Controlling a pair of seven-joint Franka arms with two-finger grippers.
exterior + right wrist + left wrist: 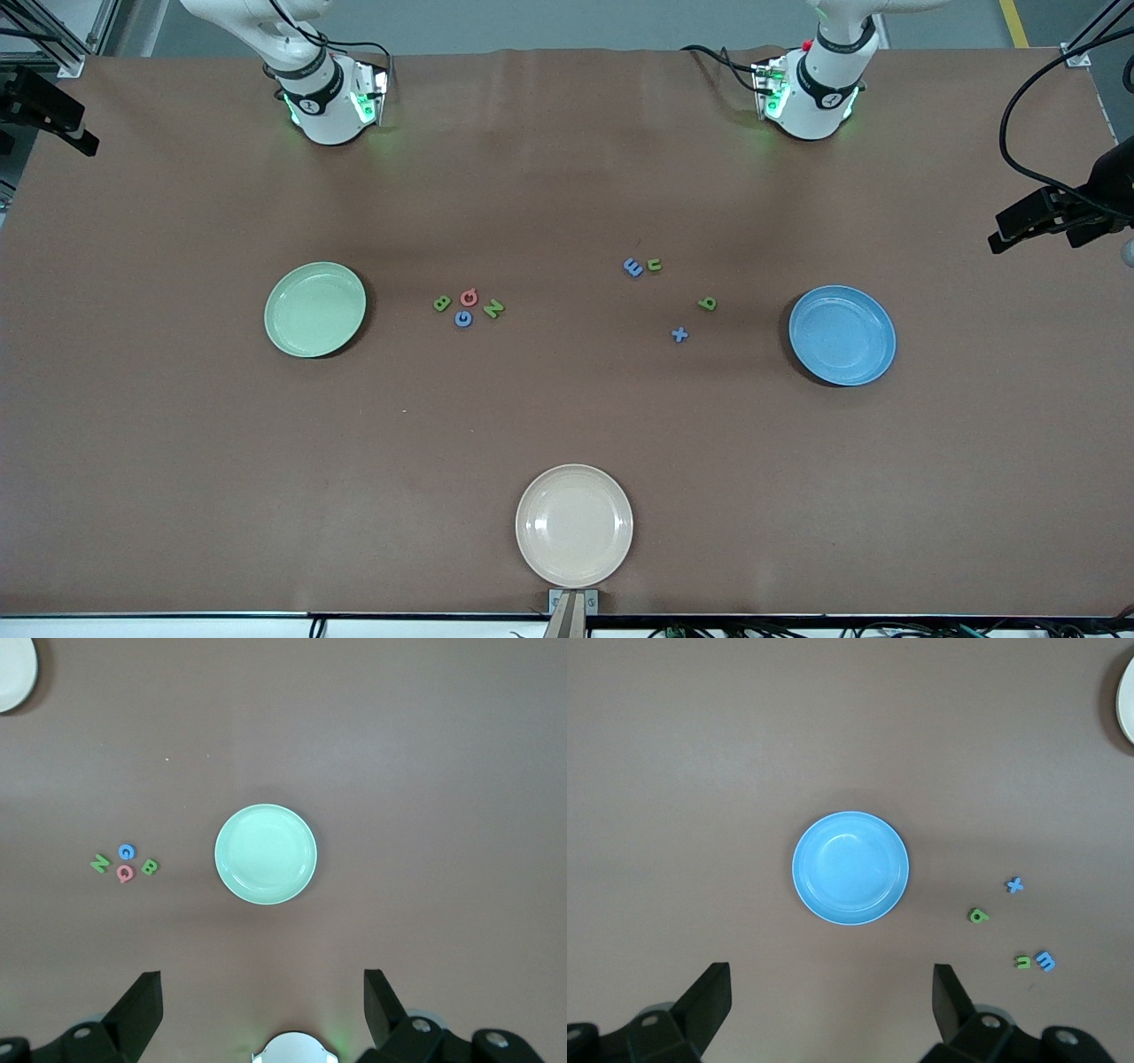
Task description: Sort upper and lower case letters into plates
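- Your left gripper (831,997) hangs high over the blue plate (842,335), jaws spread wide and holding nothing; your right gripper (262,997) hangs likewise over the pale green plate (314,309), wide open and empty.
- Both plates sit bare, so no sorting is done yet; a cream-white plate (574,525), nearest the front camera, is not one of the two targets, and a piece dropped there would likely count as a mistake.
- The capitals huddle beside the green plate: green B (442,304), red Q (469,297), blue G (463,318) and green N (493,308). They lie almost touching, so a closing finger may nudge or drag a neighbour, or pinch two at once.
- The lower-case pieces scatter toward the blue plate: blue m (633,267) just beside green u (655,264), green b (706,304) and blue x (679,334). The first two sit close enough to be taken together.
- The pieces are tiny and flat, so you risk a missed or slipping pinch, or fingertips pressing the tabletop.
- Seen from odd angles, b could read as q and u as n; case stays the same, so the sort should survive.
- No brand or label reads anywhere; the letters are the only writing.
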